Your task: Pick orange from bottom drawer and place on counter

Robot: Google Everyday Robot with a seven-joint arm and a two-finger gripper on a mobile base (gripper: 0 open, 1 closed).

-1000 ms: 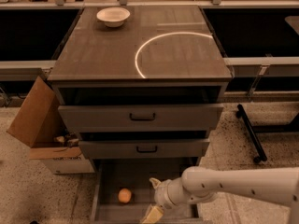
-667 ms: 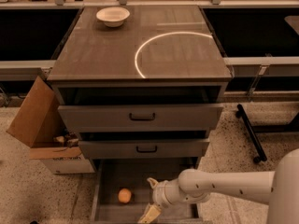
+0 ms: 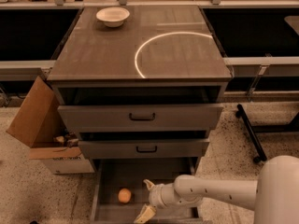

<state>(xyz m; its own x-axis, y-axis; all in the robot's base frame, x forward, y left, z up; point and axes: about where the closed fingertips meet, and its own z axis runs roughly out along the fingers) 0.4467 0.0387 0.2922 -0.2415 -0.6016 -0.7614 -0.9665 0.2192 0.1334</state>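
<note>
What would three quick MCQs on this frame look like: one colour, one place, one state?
1. The bowl on the counter is:
A white
B orange
C black

2. The orange lies:
A on the counter
B in the open bottom drawer
C in the bowl

3. The gripper is:
A shut on the orange
B open, inside the bottom drawer beside the orange, apart from it
C open above the counter

Answers:
1 A: the bowl at the counter's far left corner is plainly white.
2 B: the orange sits on the floor of the pulled-out bottom drawer, toward its left side.
3 B: the two fingers are spread, and a gap shows between them and the orange.
</note>
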